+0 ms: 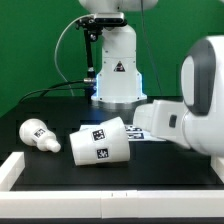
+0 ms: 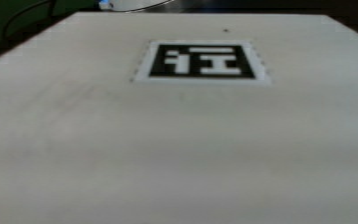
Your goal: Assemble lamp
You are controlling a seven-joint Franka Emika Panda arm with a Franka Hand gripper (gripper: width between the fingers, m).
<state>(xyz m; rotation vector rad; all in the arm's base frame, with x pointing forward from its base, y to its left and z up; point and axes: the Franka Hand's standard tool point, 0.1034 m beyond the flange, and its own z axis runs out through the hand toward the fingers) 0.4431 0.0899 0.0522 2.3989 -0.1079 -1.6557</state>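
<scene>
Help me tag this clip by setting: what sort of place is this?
Likely a robotics lab bench: a white arm on a black table, a green backdrop behind, and a bulb and shade bearing square tags.

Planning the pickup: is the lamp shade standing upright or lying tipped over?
Tipped: the shade lies on its side on the dark table, with a tagged part of its wall facing the camera.

Bright even light; wrist view blurry, ext. view low-res.
</scene>
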